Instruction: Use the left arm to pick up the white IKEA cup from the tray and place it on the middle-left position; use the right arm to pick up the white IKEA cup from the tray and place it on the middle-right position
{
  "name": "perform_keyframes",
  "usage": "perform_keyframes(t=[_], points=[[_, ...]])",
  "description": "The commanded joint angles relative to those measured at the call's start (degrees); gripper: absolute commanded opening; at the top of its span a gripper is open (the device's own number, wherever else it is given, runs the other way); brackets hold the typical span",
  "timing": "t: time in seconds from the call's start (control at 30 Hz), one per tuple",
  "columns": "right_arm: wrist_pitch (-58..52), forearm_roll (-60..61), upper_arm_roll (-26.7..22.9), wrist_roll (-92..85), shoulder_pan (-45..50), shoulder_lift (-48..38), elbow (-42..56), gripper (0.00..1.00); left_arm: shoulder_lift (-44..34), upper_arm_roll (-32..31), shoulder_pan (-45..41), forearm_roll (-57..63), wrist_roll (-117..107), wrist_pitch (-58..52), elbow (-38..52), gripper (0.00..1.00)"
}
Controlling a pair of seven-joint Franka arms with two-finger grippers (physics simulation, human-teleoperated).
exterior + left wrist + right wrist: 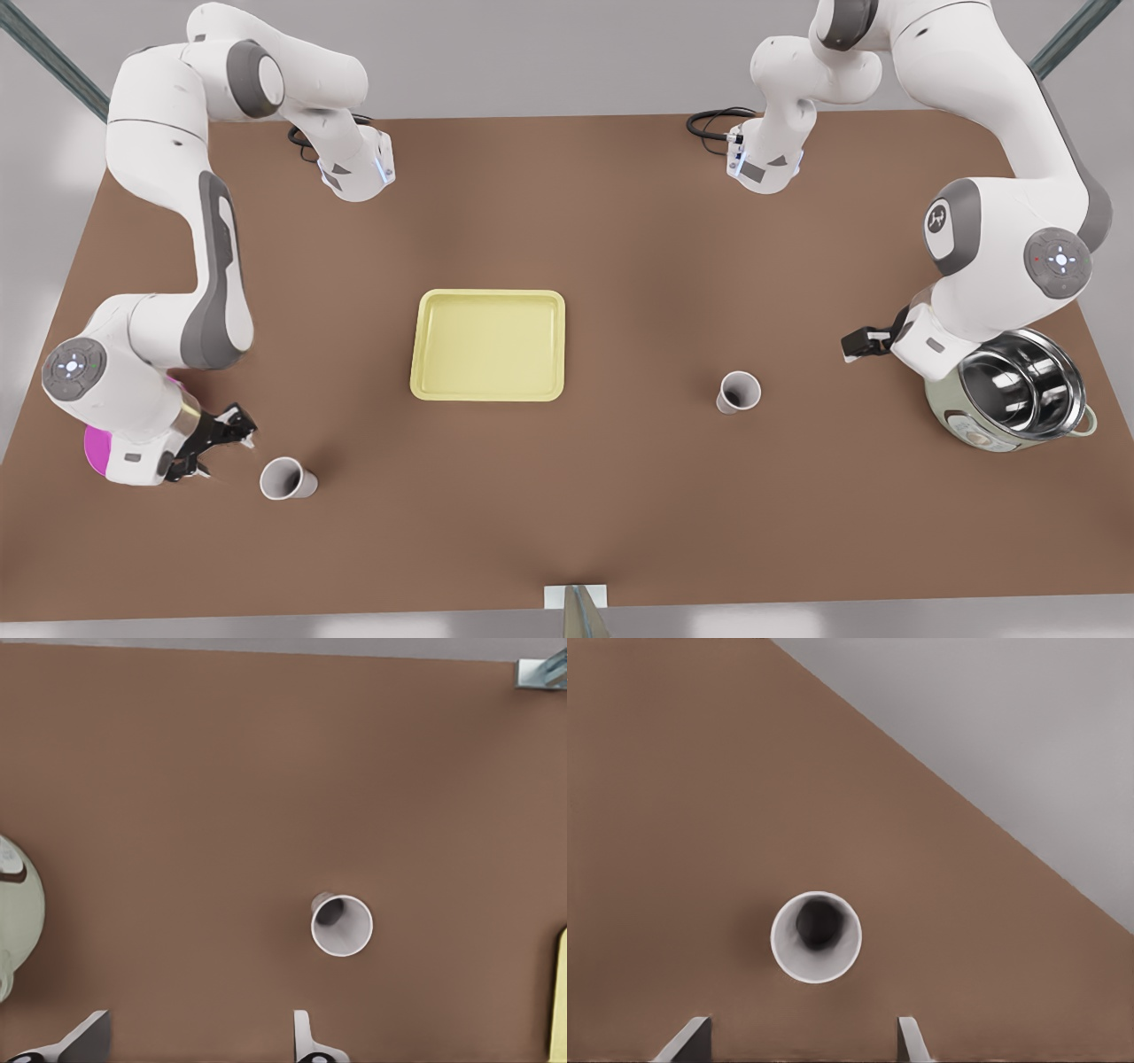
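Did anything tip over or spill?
Nothing stands out. The cup by the left gripper and the cup by the right gripper both stand upright, either side of the tray. The left gripper and right gripper are open.

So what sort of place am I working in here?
Likely a simulated tabletop test bench: plain brown table, pale yellow rectangular tray, shiny steel pot, two white cups. Left gripper open beside the pot, right gripper open beside the round magenta bowl.
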Motion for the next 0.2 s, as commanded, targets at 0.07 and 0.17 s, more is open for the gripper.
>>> perform_keyframes(t=[0.07, 0.17], points=[[-12.4, 0.3, 0.0, 24.2, 0.0, -2.4, 0.1, 1.0, 0.0, 0.0, 0.0, 0.1, 7.5, 0.4, 0.0, 1.0], [-12.5, 0.5, 0.1, 24.6, 0.0, -2.6, 0.1, 1.0, 0.0, 0.0, 0.0, 0.1, 7.5, 0.4, 0.0, 1.0]])
